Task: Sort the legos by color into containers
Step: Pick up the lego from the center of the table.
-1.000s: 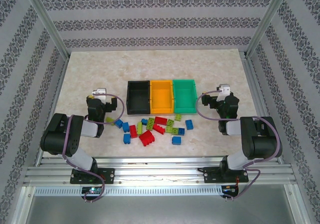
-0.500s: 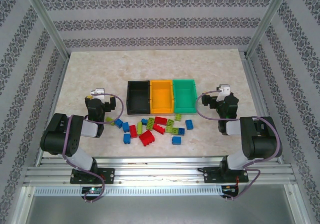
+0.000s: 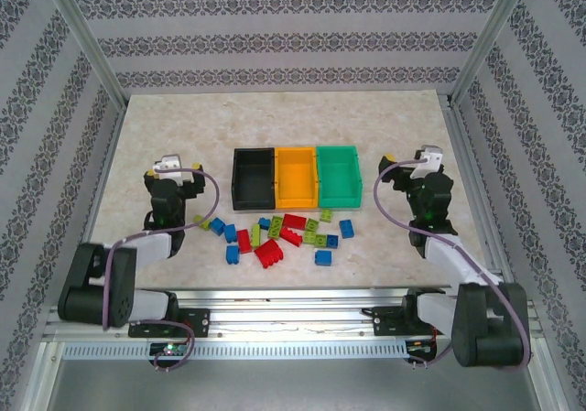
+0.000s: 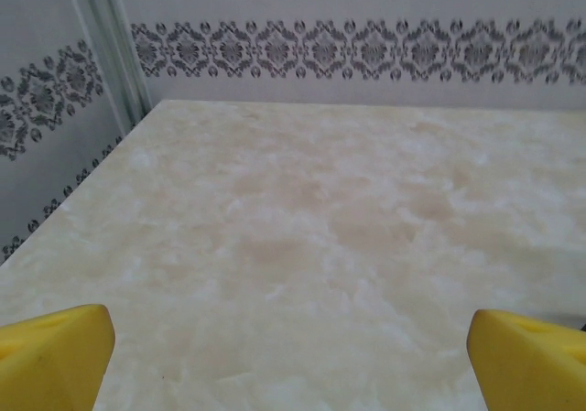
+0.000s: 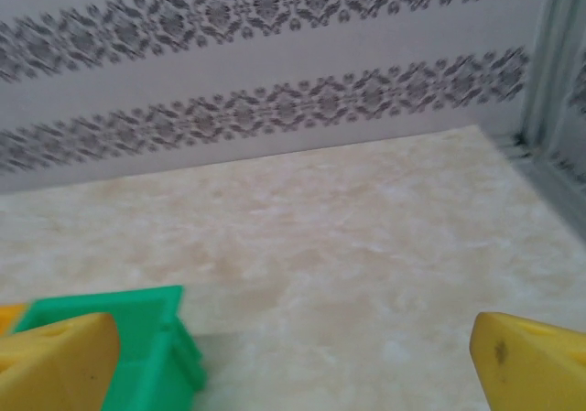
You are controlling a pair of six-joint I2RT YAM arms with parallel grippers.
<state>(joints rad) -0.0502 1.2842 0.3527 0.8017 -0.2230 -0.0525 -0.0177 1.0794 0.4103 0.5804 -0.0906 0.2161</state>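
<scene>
Three bins stand in a row mid-table: black (image 3: 253,178), orange (image 3: 295,175) and green (image 3: 338,173). Red, blue and lime legos (image 3: 279,232) lie scattered on the table just in front of them, among them a red brick (image 3: 267,254), a blue brick (image 3: 323,257) and a lime brick (image 3: 203,221). My left gripper (image 3: 172,173) hovers left of the black bin, open (image 4: 302,365), with bare table between its yellow fingertips (image 4: 55,356). My right gripper (image 3: 412,167) is right of the green bin, open (image 5: 293,365) and empty. A corner of the green bin (image 5: 137,338) lies by its left fingertip (image 5: 55,361).
Patterned walls and metal posts (image 3: 92,54) enclose the beige marbled table (image 3: 284,123). Open table surface stretches behind the bins and to both sides. The arm bases sit on the rail (image 3: 293,306) at the near edge.
Both arms have raised their grippers. The left gripper drew left, away from the legos; the right gripper shifted right and farther back. No brick has moved.
</scene>
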